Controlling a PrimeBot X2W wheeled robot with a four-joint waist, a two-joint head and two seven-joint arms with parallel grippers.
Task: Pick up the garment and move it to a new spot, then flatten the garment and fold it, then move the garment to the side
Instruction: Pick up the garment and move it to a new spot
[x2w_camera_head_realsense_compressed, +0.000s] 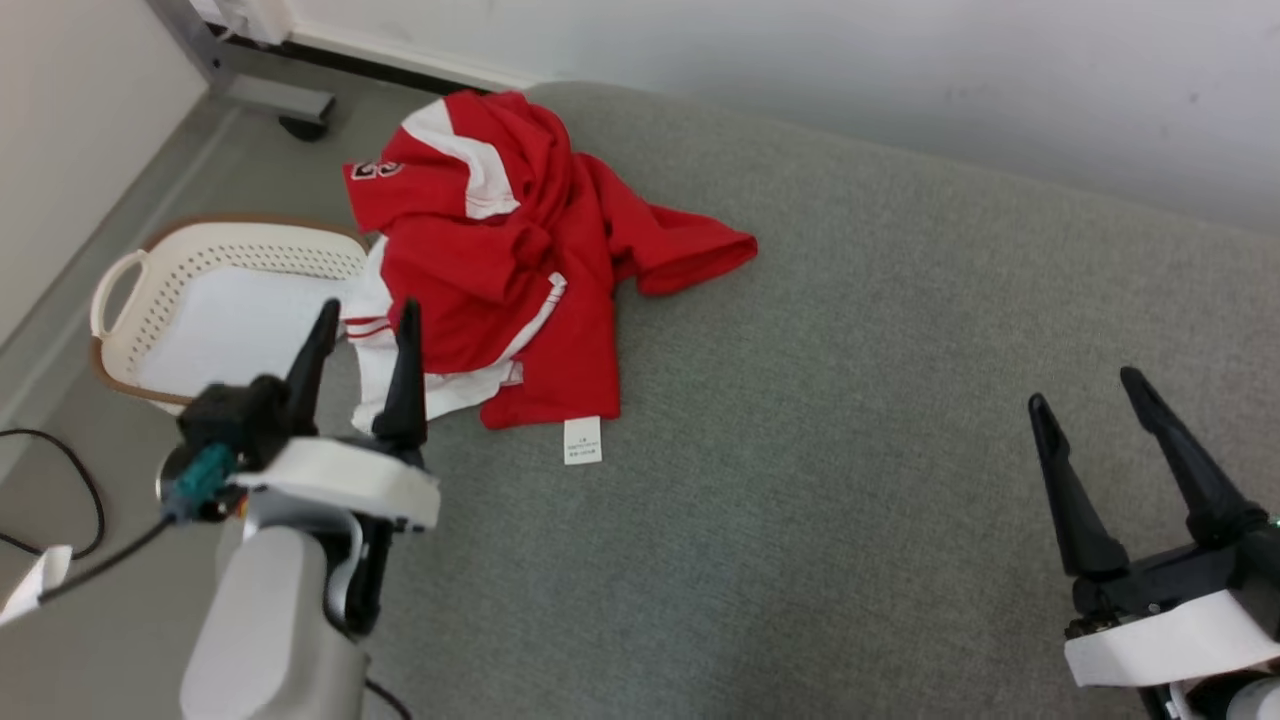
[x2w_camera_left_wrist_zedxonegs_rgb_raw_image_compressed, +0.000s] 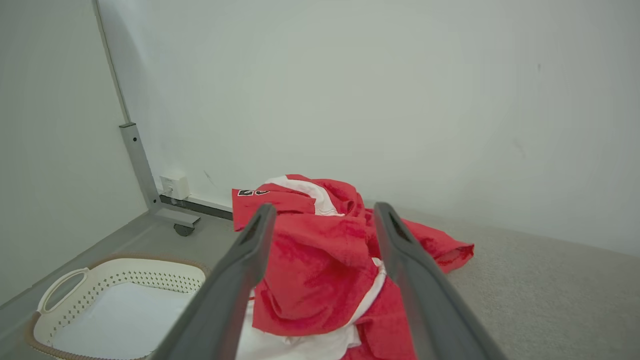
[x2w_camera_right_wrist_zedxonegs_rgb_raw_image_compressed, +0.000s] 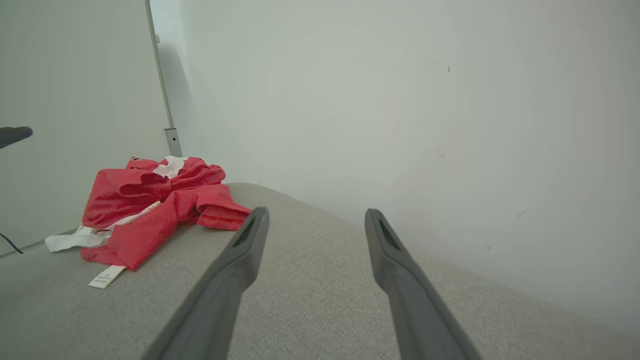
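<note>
Now one red and white garment (x2w_camera_head_realsense_compressed: 520, 260) lies crumpled at the far left corner of the grey cushion (x2w_camera_head_realsense_compressed: 850, 420), just beside one white basket (x2w_camera_head_realsense_compressed: 230, 232); of two grippers, the left gripper (x2w_camera_head_realsense_compressed: 368, 308) near it and the right gripper (x2w_camera_head_realsense_compressed: 1085, 388) well apart both stand wide, empty

**Count of items.** One red-and-white garment (x2w_camera_head_realsense_compressed: 520, 250) lay crumpled on one grey upholstered surface (x2w_camera_head_realsense_compressed: 850, 350), and one white label (x2w_camera_head_realsense_compressed: 582, 440) showed at the garment's near hem. One perforated white basket (x2w_camera_head_realsense_compressed: 250, 235) stood on the floor (x2w_camera_head_realsense_compressed: 50, 400) to the garment's left, and one black cable (x2w_camera_head_realsense_compressed: 85, 480) lay farther left. There were two grippers, each with two dark fingers (x2w_camera_head_realsense_compressed: 405, 380): the left gripper (x2w_camera_head_realsense_compressed: 368, 310) just before the garment and the right gripper (x2w_camera_head_realsense_compressed: 1085, 388) well to its right.
</note>
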